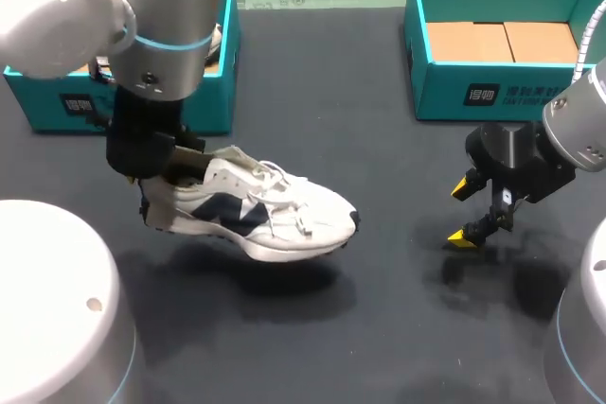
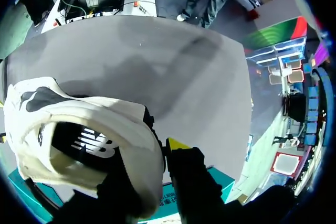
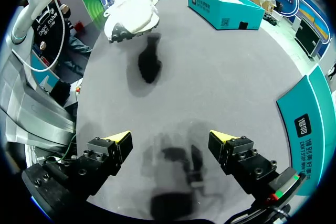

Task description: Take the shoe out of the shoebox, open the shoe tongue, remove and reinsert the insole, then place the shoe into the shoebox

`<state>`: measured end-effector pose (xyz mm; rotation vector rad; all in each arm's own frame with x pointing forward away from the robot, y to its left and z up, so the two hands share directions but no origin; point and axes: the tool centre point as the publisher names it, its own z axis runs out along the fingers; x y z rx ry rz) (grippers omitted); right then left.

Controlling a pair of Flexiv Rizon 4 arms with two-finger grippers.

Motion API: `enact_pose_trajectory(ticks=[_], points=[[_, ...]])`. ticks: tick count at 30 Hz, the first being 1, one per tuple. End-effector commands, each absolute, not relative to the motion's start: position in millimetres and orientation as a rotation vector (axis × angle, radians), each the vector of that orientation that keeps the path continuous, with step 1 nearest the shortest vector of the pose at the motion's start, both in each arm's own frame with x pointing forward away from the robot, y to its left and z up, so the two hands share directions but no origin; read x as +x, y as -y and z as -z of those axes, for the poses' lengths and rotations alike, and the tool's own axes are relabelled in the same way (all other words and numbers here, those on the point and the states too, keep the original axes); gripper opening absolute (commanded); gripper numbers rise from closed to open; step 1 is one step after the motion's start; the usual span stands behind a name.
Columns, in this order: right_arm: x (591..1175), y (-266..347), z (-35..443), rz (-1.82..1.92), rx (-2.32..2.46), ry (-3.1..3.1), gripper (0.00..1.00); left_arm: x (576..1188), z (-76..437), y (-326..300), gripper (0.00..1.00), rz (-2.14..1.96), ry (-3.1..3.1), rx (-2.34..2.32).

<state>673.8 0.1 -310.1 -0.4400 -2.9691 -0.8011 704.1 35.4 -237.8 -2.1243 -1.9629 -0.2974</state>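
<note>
At the upper left of the head view the left shoebox (image 1: 57,106) sits half behind your left arm, so you cannot tell what is in it. Just below it, the left claw (image 1: 161,182) is clamped on the heel of the white shoe (image 1: 275,210). In the left wrist view one finger goes down inside the collar and the yellow-tipped one (image 2: 177,144) presses the outside. The shoe hangs above the table (image 1: 379,328) at centre left, toe pointing right and dipping a little, with its shadow underneath.

Expect it to be light, with a soft upper, loose laces and a floppy tongue. The sole and heel counter are the stiff parts. Held by the heel alone it can likely swing or sag, so set it down before you work the tongue. Take the tongue by its top edge and the insole by its heel end.

At the upper right, the right shoebox (image 1: 454,92) holds flat brown cardboard (image 1: 502,43). Below it the right claw (image 1: 466,213) hangs spread wide with nothing in it.
</note>
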Motion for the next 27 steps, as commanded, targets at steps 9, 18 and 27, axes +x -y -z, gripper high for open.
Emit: enact_pose_trajectory(ticks=[9,18,27], points=[[672.4,-0.2,310.1,0.8,-0.441,2.971,1.0,718.9,304.5,17.0,0.0,0.326,2.038,-1.991],[672.4,-0.2,310.1,0.8,-0.441,2.971,1.0,729.3,334.2,48.3,0.0,0.351,2.109,-1.967],[672.4,-0.2,310.1,0.8,-0.441,2.971,1.0,729.0,357.9,58.7,0.0,0.365,2.125,-1.962]])
